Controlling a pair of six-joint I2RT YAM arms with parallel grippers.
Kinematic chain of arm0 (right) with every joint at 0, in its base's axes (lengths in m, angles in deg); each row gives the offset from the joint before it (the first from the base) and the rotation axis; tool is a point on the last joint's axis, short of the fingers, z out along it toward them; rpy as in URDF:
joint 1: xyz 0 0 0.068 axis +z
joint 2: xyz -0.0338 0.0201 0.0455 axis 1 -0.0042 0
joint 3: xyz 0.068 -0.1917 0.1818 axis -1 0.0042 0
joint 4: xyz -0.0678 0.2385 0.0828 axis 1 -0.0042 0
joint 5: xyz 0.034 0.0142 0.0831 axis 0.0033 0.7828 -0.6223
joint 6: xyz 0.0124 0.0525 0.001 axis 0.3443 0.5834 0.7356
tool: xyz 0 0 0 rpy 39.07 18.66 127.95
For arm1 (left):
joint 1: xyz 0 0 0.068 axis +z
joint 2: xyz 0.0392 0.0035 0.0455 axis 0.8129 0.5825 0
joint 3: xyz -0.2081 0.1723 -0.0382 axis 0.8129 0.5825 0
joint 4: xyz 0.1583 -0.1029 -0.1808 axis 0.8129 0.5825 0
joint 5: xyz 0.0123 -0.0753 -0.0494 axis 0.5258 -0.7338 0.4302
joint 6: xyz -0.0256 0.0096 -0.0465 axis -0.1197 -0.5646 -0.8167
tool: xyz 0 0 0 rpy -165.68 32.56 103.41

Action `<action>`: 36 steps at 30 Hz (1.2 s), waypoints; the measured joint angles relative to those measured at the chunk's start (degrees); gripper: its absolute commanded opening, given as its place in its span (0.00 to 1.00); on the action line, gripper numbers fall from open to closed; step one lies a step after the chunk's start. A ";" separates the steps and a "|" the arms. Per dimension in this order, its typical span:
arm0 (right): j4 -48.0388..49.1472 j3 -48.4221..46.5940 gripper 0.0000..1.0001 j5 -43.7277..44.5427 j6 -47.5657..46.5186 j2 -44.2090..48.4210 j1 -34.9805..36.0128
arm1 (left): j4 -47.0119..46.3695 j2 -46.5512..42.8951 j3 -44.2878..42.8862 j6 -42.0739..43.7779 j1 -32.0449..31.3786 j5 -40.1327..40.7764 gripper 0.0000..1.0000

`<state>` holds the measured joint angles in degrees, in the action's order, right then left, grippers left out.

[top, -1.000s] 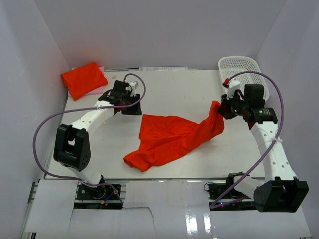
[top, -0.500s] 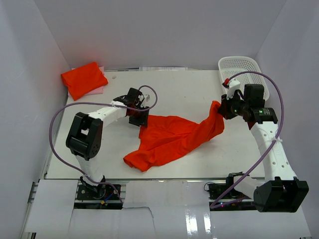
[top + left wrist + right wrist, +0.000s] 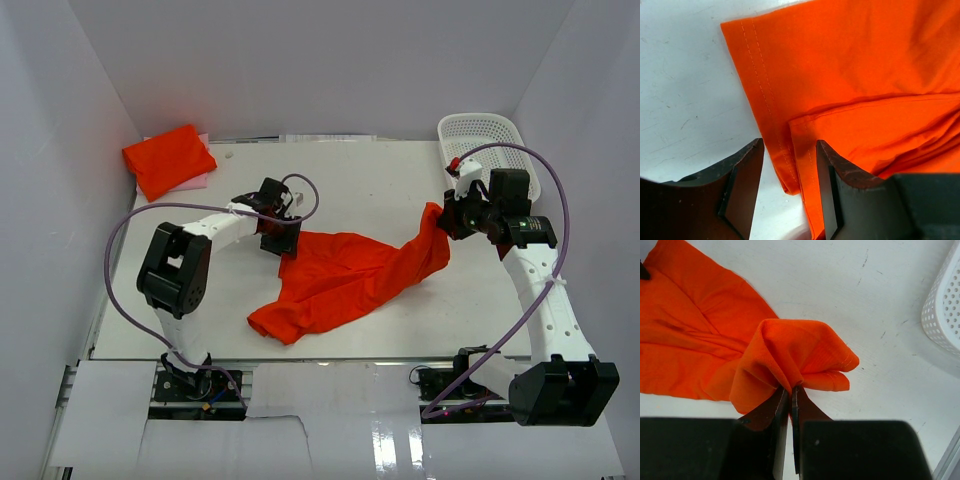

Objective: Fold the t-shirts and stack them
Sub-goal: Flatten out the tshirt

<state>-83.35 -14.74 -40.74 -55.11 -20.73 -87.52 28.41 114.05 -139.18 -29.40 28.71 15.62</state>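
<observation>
Orange-red fabric of the loose t-shirt (image 3: 345,275) is lying crumpled across the middle of the white table (image 3: 360,180), with its right end rising off the surface in a bunched peak. The right gripper (image 3: 447,215) is pinching that peak, its fingers (image 3: 807,415) pressing together on a fold of the cloth, and a stitched hem is showing just past the tips. At the shirt's upper left corner the left gripper (image 3: 281,240) is hovering low with its jaws standing apart. They are straddling the stitched edge, one finger over bare table and the other over fabric; whether either is touching the cloth cannot be told. A second t-shirt (image 3: 168,158), folded, is resting at the table's far left corner, well apart from the loose one. A white mesh basket (image 3: 490,135) is sitting at the far right corner, just behind the right gripper.
</observation>
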 measured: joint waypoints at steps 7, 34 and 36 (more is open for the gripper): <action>0.00 0.00 0.09 0.00 0.00 0.00 0.00 | 0.07 2.12 -0.24 0.33 -0.15 0.20 0.40; 0.00 -0.04 0.08 1.64 -0.39 -1.42 0.00 | 1.55 0.68 -0.83 -0.07 -0.44 -0.79 0.00; 0.00 -0.15 0.08 2.60 -0.68 -2.27 0.02 | 2.36 -0.50 -1.05 -0.33 -0.44 0.15 0.00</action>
<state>-83.35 -14.89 -38.14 -55.79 -23.00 -87.50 30.77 113.54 -140.23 -29.73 28.27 15.77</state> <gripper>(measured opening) 0.086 0.009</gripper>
